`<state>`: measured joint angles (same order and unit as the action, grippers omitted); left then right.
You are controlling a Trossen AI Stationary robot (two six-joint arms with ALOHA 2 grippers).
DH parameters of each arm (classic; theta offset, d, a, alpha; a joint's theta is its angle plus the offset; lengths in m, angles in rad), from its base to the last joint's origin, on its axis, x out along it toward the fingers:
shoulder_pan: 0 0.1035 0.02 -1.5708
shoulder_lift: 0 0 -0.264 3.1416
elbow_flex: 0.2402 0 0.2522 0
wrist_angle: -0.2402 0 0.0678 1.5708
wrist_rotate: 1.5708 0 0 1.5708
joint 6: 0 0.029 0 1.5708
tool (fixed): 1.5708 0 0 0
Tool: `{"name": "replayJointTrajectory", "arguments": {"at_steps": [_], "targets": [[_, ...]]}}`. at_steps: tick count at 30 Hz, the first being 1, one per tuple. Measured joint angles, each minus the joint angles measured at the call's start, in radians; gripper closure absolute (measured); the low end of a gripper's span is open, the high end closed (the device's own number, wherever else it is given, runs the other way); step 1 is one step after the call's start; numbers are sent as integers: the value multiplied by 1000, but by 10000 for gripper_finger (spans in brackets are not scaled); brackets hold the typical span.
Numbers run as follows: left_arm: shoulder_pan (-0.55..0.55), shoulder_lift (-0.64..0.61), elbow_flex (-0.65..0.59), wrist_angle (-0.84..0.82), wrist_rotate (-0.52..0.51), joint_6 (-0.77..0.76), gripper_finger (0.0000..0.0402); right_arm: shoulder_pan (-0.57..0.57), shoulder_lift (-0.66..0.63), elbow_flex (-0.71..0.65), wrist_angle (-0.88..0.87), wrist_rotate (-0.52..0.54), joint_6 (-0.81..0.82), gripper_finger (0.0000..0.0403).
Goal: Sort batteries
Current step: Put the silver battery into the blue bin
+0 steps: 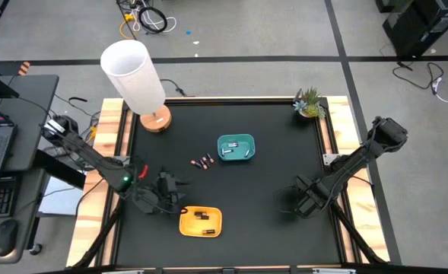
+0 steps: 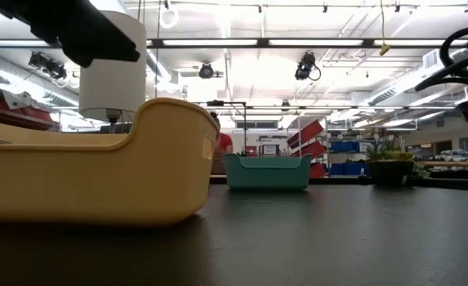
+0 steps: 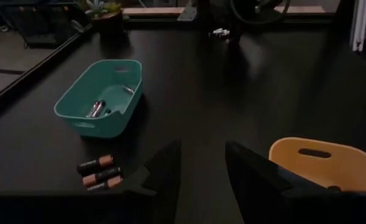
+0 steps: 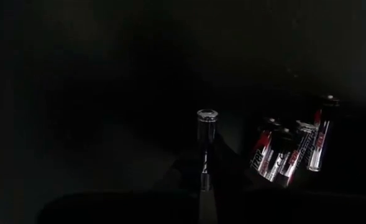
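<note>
Three dark batteries with copper ends (image 1: 202,161) (image 3: 99,172) lie side by side on the black table. Silvery batteries lie in the teal tray (image 1: 235,148) (image 3: 102,96). The yellow tray (image 1: 201,222) (image 3: 322,162) holds three dark batteries. My left gripper (image 1: 174,192) (image 3: 201,144) hovers open beside the yellow tray, pointing toward the teal one. My right gripper (image 1: 301,204) (image 4: 201,199) points down at the right, shut on a silvery battery (image 4: 205,140). Several black, red and silver batteries (image 4: 288,152) lie beside it. My right gripper comes from above and has the silvery battery's near end (image 4: 203,180) between its two fingers. The rest of the battery sticks out past them along the table. The dark hides whether it is lifted clear.
A white lamp on a wooden base (image 1: 136,76) stands at the far left corner and a small potted plant (image 1: 309,103) at the far right corner. Wooden rails edge the table left and right. Bare black table lies between the trays and my right gripper.
</note>
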<state>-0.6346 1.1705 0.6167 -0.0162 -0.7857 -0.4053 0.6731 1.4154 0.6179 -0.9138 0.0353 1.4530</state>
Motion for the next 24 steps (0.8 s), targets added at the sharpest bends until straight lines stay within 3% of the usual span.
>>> {"name": "replayJointTrajectory", "arguments": {"at_steps": [2, 7, 13, 18, 24], "targets": [[-3, -4, 0, 4, -6, -1, 261, 0, -6, 11, -14, 25, -13, 394], [-3, -6, 0, -2, -10, -14, 261, -18, -36, 34, 32, 252, -43, 396], [0, -6, 0, 6, -29, -15, 261, -129, -54, 34, 202, 415, -241, 397], [0, -6, 0, 16, -29, -19, 261, -278, -55, 35, 461, 433, -543, 397], [-9, -6, 0, 15, -29, -39, 261, -488, -67, 36, 879, 296, -904, 396]]}}
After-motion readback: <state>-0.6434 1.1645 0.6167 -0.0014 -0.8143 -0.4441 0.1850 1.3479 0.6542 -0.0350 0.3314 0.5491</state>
